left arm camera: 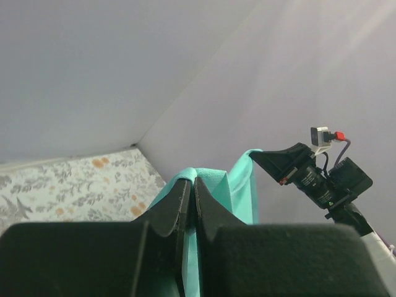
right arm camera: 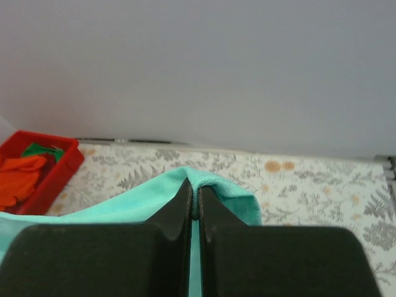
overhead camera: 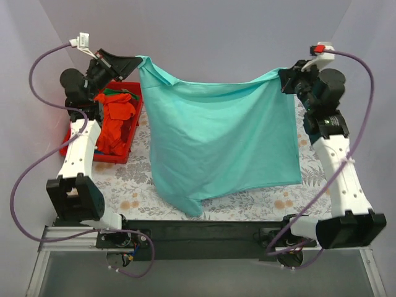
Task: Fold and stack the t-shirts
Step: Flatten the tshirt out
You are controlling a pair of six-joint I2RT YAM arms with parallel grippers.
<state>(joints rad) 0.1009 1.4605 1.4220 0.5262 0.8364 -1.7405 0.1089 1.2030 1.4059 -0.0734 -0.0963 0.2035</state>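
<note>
A teal t-shirt (overhead camera: 219, 139) hangs spread in the air between my two grippers, its lower edge drooping toward the near side of the table. My left gripper (overhead camera: 140, 60) is shut on its upper left corner; the cloth (left arm camera: 213, 185) shows pinched between the fingers in the left wrist view. My right gripper (overhead camera: 283, 75) is shut on its upper right corner, with teal cloth (right arm camera: 216, 185) pinched in the right wrist view. An orange-red t-shirt (overhead camera: 115, 120) lies crumpled in the red bin, with a bit of green cloth (overhead camera: 110, 91) at the bin's far end.
The red plastic bin (overhead camera: 133, 133) stands at the table's left side, under my left arm; it also shows in the right wrist view (right arm camera: 55, 176). The table wears a floral cloth (overhead camera: 272, 201). Grey walls close in the back and both sides.
</note>
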